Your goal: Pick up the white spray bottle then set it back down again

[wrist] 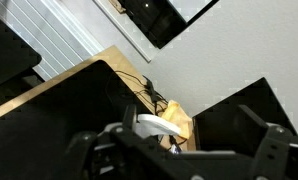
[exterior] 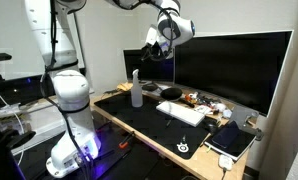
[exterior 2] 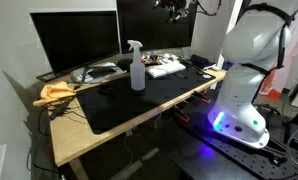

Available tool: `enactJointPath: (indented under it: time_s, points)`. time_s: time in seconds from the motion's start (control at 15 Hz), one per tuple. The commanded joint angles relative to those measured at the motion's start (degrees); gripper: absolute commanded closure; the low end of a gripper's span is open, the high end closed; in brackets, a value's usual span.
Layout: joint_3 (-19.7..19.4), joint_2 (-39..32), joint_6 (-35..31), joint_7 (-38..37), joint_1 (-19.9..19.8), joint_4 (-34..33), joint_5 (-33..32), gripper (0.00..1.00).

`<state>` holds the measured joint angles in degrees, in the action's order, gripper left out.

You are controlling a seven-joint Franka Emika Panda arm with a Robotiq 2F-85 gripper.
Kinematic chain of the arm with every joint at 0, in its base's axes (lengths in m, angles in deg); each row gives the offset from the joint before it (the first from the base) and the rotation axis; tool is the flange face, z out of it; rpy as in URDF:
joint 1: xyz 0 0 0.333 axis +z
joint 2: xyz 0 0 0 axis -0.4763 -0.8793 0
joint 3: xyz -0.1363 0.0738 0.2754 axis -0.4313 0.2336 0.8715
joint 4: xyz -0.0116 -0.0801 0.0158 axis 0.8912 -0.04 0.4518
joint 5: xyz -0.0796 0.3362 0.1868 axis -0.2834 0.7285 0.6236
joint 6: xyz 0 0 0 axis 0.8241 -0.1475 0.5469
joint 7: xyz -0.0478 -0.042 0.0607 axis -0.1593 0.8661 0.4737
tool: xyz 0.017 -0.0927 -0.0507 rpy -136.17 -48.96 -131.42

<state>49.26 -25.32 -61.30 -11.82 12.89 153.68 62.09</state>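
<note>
The white spray bottle stands upright on the black desk mat, near the desk's edge; it also shows in an exterior view as the spray bottle. My gripper hangs high above and a little behind it, near the monitors, and in an exterior view the gripper sits at the top edge. In the wrist view the gripper is open, with only the bottle's white spray head showing far below between the fingers. Nothing is held.
A large monitor lines the back of the desk. In front of it lie a white keyboard, a mouse and a dark tablet. A yellow cloth lies at the desk's end. The robot's white base stands beside the desk.
</note>
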Motion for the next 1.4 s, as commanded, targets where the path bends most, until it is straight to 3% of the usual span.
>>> enactJointPath:
  time_s: [0.0,0.47,1.0,1.33]
  points:
    - [-0.1,-2.8,2.2,-2.9,-0.9,-3.8,1.9,0.00]
    - [0.0,-7.5,3.9,-6.4,-1.2,-9.4,4.4,0.00]
    - [1.2,-18.5,6.9,-17.5,-0.6,-17.0,9.1,0.00]
    - [2.8,-22.0,6.8,-21.0,0.2,-17.9,8.4,0.00]
